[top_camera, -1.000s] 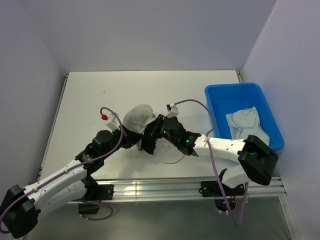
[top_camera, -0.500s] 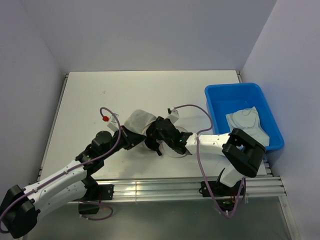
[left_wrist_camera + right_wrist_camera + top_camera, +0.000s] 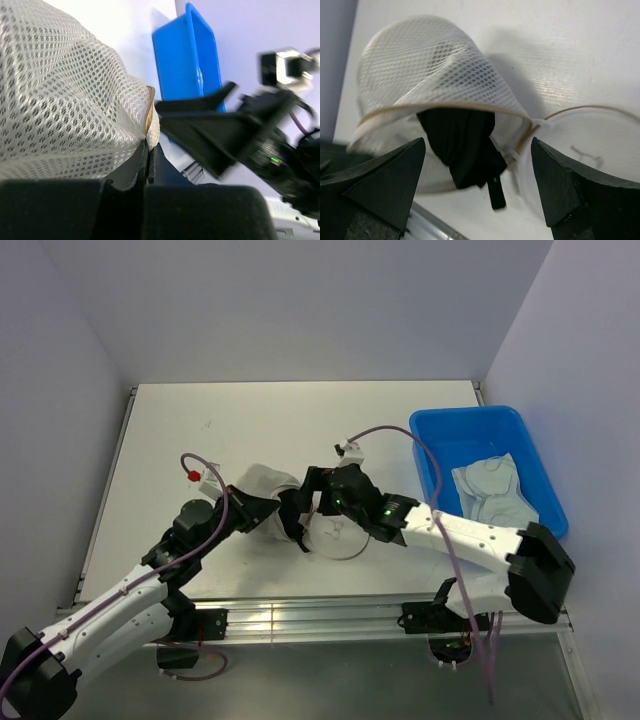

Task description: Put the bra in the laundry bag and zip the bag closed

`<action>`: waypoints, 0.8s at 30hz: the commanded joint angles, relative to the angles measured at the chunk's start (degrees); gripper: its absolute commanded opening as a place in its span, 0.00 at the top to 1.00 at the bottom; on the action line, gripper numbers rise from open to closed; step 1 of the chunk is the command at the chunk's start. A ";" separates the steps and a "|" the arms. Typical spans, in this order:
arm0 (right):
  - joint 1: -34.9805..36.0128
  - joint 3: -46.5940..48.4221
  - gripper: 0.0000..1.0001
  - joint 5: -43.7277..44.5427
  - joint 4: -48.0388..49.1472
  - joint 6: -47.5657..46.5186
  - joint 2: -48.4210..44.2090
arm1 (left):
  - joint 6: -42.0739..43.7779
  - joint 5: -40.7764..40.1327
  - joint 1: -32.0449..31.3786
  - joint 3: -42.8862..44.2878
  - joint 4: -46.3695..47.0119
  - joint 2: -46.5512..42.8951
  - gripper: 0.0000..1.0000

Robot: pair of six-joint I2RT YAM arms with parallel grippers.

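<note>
At the near edge of the white table [image 3: 200,420], the 2 arms reach inward toward each other. The left gripper [image 3: 148,150] is clenched on the small drum-shaped laundry bag of cream-white mesh [image 3: 266,481], its 2 fingers pressed together with a fold of the mesh and the tan edge binding pinched between them. The bag lies on its side near the middle of the table, with its open mouth turned toward the right arm.

The black fabric bra [image 3: 462,142] sits in that mouth, partly inside. A bunch of it spills over the rim, and 1 narrow strap end hangs down to the table.

The right gripper [image 3: 478,141] is released: its 2 black fingers [image 3: 387,175] stand wide apart in front of the mouth, 1 to each side, grasping nothing. Whether they touch the bag, I cannot tell.

Just beside the bag, on its right, the round zip-rimmed lid [image 3: 590,135] lies flat and open on the table. It is joined to the bag's rim at 1 point and bears a small dark mark. The zip is undone.

Farther off, at the table's right edge, stands a rectangular blue plastic bin [image 3: 430,435] with a crumpled pale cloth item [image 3: 495,492] inside, well apart from the bag.
</note>
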 commanded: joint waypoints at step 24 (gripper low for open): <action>-5.20 -22.54 0.53 -7.77 -5.19 3.40 -6.82 | 3.80 1.16 2.99 -0.19 2.70 -0.12 1.00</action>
